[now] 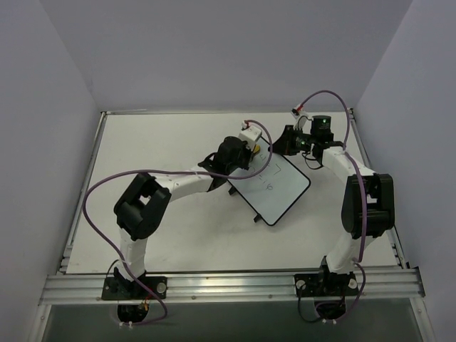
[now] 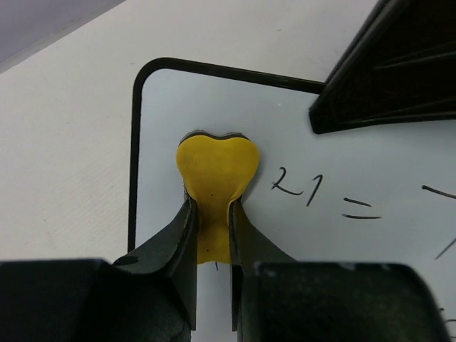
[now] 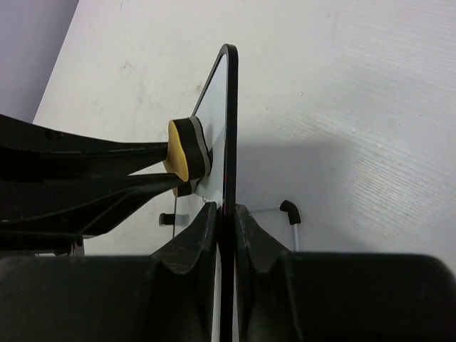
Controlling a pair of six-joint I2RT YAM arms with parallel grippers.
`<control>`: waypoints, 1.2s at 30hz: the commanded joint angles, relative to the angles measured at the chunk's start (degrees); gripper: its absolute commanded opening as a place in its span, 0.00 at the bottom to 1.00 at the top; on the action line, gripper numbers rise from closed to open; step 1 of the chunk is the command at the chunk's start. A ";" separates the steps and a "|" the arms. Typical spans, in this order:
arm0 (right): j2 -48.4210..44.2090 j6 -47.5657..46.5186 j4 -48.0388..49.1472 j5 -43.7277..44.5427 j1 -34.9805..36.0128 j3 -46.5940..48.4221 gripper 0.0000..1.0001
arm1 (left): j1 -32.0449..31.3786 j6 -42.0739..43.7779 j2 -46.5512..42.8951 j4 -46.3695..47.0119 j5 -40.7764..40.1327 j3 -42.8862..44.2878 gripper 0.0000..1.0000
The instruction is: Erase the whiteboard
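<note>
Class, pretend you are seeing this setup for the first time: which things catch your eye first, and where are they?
The yellow heart-shaped eraser stands out most, pinched in the left gripper and set against the whiteboard near its rounded corner. Just beside it, dark handwriting reading "21 =" shows on the board. The right gripper clamps the board's edge, closed on both faces.

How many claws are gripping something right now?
2. The left gripper pinches a yellow eraser on the whiteboard; the right gripper clamps the whiteboard's edge.
</note>
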 commanded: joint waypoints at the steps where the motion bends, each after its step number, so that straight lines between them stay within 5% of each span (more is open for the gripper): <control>1: -1.89 -3.10 -0.42 -1.57 2.31 0.99 0.00 | -1.68 0.06 -1.76 0.17 5.48 -0.92 0.02; 20: -2.33 -3.81 -0.86 -1.40 2.75 0.90 0.00 | 4.56 -1.43 2.02 -10.38 -2.51 8.84 0.02; 36: -2.42 -3.81 -0.77 -1.22 2.84 0.98 0.00 | -3.25 -3.01 -0.96 4.73 3.19 -4.94 0.02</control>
